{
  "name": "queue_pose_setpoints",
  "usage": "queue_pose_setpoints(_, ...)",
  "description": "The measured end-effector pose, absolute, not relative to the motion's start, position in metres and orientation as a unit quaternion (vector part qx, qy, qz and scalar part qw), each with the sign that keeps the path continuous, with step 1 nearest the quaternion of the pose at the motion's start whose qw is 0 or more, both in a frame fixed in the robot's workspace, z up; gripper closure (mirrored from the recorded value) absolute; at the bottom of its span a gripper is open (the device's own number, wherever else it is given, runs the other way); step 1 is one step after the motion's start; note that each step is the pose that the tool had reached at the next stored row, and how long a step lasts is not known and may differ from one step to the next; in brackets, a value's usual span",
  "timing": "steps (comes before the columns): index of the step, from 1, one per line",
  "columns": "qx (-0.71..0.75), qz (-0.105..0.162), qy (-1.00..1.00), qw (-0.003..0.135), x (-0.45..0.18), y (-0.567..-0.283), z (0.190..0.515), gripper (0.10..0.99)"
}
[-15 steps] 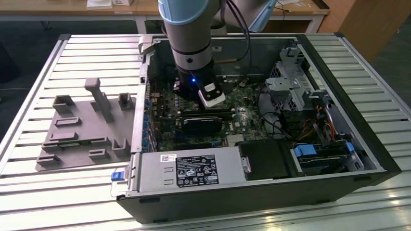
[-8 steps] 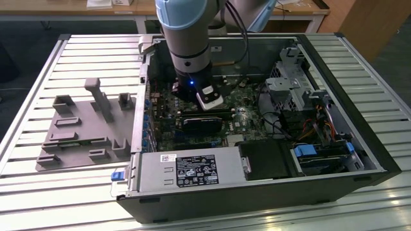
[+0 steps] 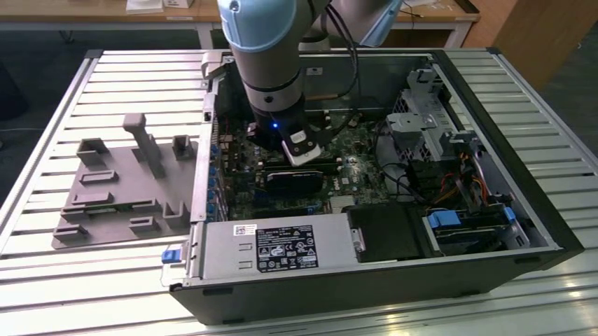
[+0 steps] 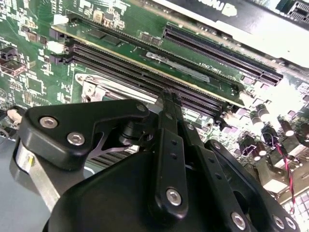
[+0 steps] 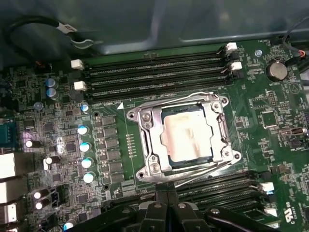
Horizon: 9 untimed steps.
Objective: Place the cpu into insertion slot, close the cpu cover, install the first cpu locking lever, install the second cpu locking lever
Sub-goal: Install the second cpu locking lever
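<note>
- Black fingers (image 5: pixel 166 203) of the gripper (image 4: pixel 170 99) appear pressed together at the tips in both wrist views, with nothing seen between them; judged closed and empty
- In the first wrist view the fingertips sit at the near edge of the socket, just beside one thin lever (image 5: pixel 203 173) that runs along that edge; the other lever runs along the far edge
- The cpu (image 5: pixel 187 137), a dull silver square, lies flat inside the insertion slot (image 5: pixel 166 126), directly ahead of the fingertips across the socket's near rim
- The cpu cover (image 5: pixel 150 129), a silvery frame with a large window, lies down around the chip, so placement and cover closing look done; whether either lever is latched cannot be told
- The levers' long axis runs crosswise to the line from the fingers to the cpu, parallel to the long black memory slots (image 5: pixel 154 72) beyond the socket
- In the exterior view the arm (image 3: pixel 269 63) reaches down into the open computer case (image 3: pixel 374 280), above the green motherboard (image 3: pixel 360 164)
- The case rests on a slatted metal bench (image 3: pixel 56 140); a grey fixture plate (image 3: pixel 117 196) lies at the exterior view's left, well apart from the work
</note>
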<state>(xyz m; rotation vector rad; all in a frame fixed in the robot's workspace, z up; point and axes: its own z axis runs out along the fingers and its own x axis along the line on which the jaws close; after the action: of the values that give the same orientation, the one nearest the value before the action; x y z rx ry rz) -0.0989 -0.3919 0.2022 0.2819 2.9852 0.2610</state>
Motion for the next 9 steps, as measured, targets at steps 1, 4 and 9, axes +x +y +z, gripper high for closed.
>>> queue_pose_setpoints(1, 0.094, 0.090, 0.989, 0.066, -0.0993, -0.3926, 0.2018, 0.984)
queue_pose_setpoints(4, 0.094, 0.098, 0.989, 0.065, -0.1007, -0.3948, 0.2006, 0.984)
queue_pose_setpoints(9, 0.095, 0.106, 0.988, 0.064, -0.1029, -0.3970, 0.1985, 0.984)
